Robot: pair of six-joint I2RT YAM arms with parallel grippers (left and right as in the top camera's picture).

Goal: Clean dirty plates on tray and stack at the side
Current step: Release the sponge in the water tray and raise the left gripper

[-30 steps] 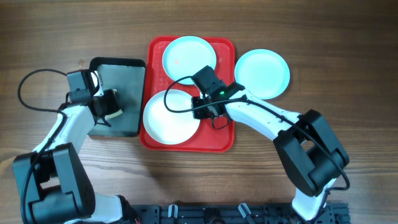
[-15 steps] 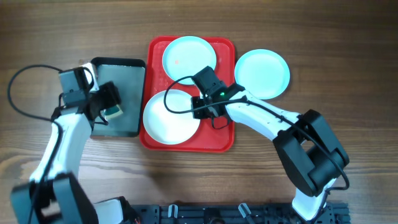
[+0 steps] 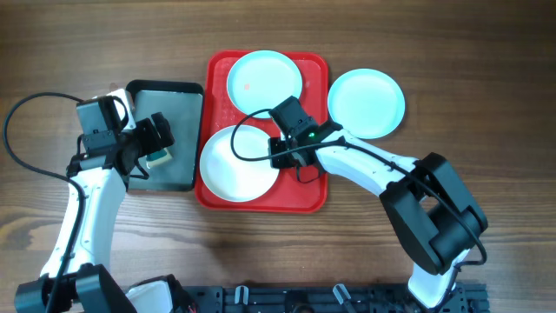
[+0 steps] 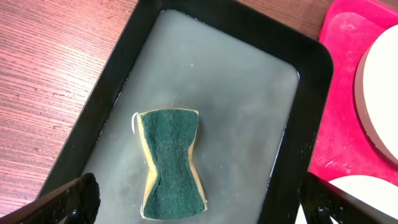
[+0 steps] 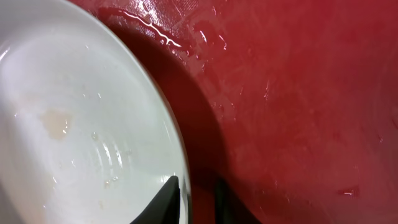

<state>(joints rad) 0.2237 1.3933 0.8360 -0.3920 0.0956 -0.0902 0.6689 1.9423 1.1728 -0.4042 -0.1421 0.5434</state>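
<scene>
A white plate (image 3: 234, 163) lies on the near half of the red tray (image 3: 306, 193). A light blue plate (image 3: 265, 76) with a small reddish smudge sits on the tray's far half. A second light blue plate (image 3: 366, 103) rests on the table to the right of the tray. My right gripper (image 3: 276, 153) (image 5: 198, 182) is closing on the white plate's (image 5: 74, 124) right rim, one finger over the plate and one outside it. My left gripper (image 3: 155, 142) (image 4: 202, 205) hangs open above a green and yellow sponge (image 4: 171, 163), touching nothing.
The sponge lies in a dark grey metal tray (image 3: 178, 100) (image 4: 205, 68) holding shallow water, left of the red tray. Cables loop from both arms. Bare wooden table surrounds both trays.
My left gripper opened wide and let the sponge drop flat into the dark tray. My right gripper's fingers narrowed on the white plate's rim. The plates did not move.
</scene>
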